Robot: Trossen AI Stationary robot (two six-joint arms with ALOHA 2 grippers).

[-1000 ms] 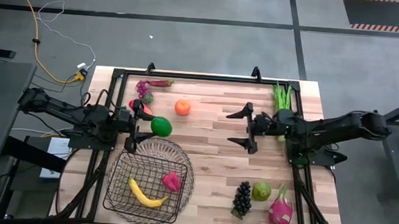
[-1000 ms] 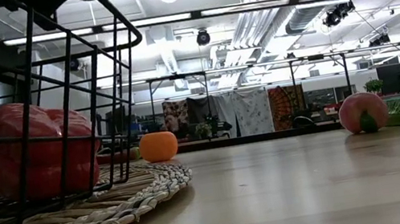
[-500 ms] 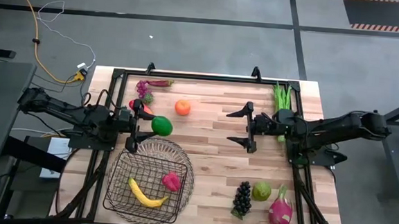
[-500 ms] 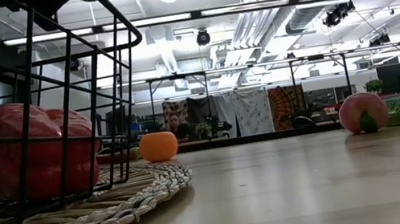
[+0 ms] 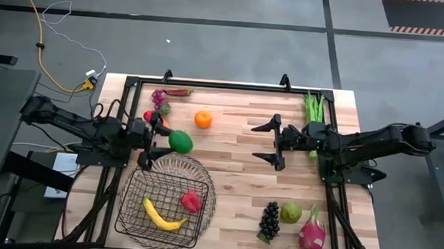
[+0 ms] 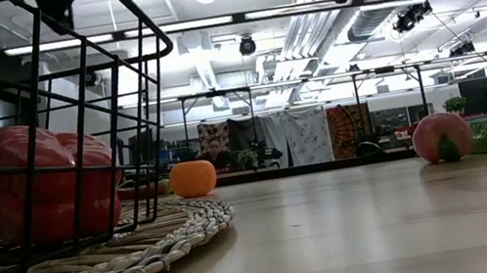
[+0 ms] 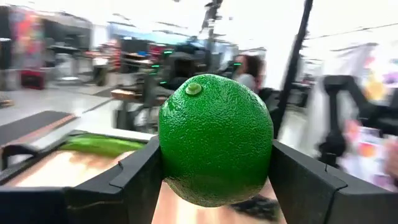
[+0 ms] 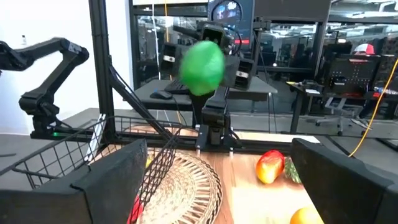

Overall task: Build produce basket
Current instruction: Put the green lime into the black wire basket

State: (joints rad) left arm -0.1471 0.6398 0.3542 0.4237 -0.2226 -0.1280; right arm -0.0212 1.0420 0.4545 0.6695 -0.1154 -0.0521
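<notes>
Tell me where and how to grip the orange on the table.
Grip the orange across its widest middle, coming straight down from above. It is round and sits alone on bare table, so any finger direction fits; the open right gripper is free.

High view straight down over the whole table (image 5: 236, 141), low view at tabletop level beside the basket (image 6: 51, 109), wrist views facing each other, both apparently sharing the lime (image 7: 214, 140).

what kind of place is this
Probably a robotics lab or workshop: exposed ceiling ducts and strip lights, desks with monitors behind, and a wooden table in a black frame.
</notes>
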